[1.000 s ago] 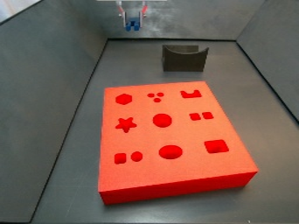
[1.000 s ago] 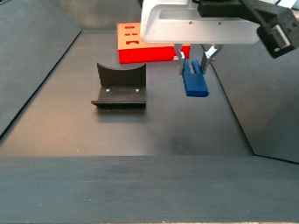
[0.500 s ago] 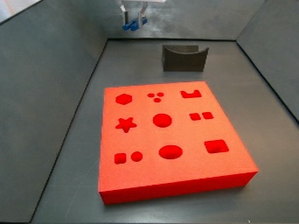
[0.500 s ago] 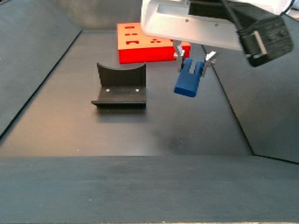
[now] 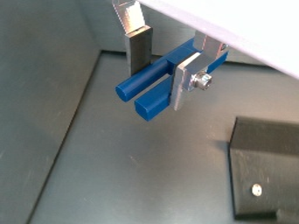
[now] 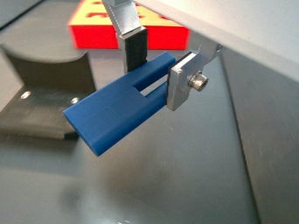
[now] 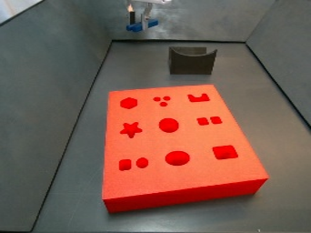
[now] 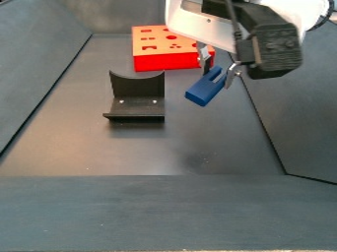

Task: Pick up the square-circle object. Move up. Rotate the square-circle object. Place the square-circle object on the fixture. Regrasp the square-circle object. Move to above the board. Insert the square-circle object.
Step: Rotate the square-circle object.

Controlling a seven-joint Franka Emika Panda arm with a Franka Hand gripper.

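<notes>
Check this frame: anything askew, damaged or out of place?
Only the square-circle object: it is held level but turned sideways in the gripper, clamped at one end, in the air beside the fixture. The fixture and the board look undamaged, nothing spilled.

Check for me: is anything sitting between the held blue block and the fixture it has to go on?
Nothing visible. The gripper holds the square-circle object level in the air, beside the fixture. The floor between them is bare, and the fixture's seat looks empty.
</notes>
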